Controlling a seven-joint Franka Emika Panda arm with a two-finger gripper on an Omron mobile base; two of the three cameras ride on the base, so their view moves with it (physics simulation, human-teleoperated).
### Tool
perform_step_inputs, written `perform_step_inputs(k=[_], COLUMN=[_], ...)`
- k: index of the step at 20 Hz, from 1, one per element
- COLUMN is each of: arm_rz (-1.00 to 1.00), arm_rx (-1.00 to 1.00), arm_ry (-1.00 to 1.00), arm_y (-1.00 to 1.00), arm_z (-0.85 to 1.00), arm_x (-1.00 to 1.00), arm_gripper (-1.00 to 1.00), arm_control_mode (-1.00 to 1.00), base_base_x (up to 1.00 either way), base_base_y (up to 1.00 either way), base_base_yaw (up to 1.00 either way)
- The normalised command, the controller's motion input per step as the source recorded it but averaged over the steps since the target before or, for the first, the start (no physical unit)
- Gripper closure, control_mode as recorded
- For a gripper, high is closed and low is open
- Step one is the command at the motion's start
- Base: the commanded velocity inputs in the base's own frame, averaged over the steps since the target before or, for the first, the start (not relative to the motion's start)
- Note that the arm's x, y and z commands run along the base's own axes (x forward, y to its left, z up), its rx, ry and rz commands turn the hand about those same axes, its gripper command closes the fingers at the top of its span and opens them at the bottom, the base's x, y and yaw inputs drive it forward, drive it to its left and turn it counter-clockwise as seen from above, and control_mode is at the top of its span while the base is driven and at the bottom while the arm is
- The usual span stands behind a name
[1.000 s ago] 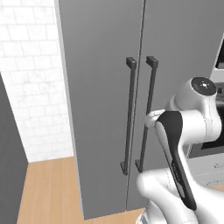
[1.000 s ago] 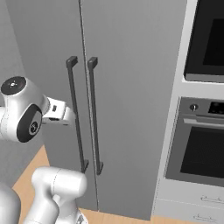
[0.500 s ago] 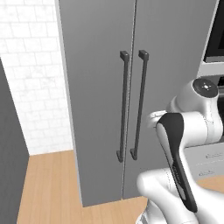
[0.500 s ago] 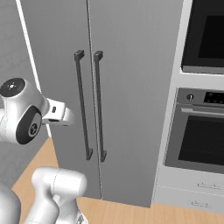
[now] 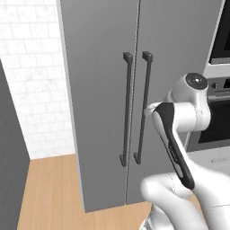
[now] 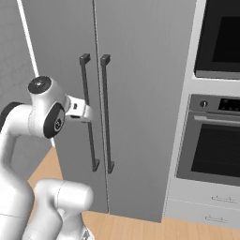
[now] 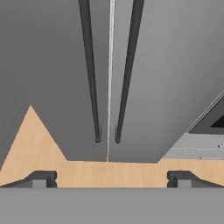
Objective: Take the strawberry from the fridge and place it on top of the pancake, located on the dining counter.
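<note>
— Grey, tall and double-doored, the fridge stands straight ahead of the claw, both doors shut, so the strawberry, presumably inside, is hidden.

— What changed?

— Between the earlier pictures and now the fridge has shrunk and moved up a little in both base views; the base has driven, not the fridge. The seam between the doors now sits nearly centred ahead of the claw, so I judge the approach is nearly finished and opening a door comes next.

— Claw state?

— Released, jaws spread wide, gripping nothing.

— Handles?

— Two long dark bar handles, parallel, flank the seam; their long axes run vertically. Off to the claw's right is the black-fronted wall oven.
</note>
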Motion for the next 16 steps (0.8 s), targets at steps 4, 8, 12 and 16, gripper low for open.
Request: perform_step_inputs(k=[4, 8, 12, 16], arm_rz=[0.00, 0.00, 0.00, 0.00], arm_rx=[0.00, 0.00, 0.00, 0.00], arm_ry=[-0.04, -0.06, -0.12, -0.15], arm_y=[-0.32, -0.16, -0.04, -0.09], arm_z=[-0.15, -0.17, -0.14, -0.23], arm_x=[0.79, 0.75, 0.59, 0.42], arm_gripper=[-1.00, -1.00, -1.00, -1.00], arm_control_mode=[-1.00, -1.00, -1.00, -1.00], base_base_x=[0.00, 0.00, 0.00, 0.00], base_base_y=[0.00, 0.00, 0.00, 0.00], base_base_yaw=[0.00, 0.00, 0.00, 0.00])
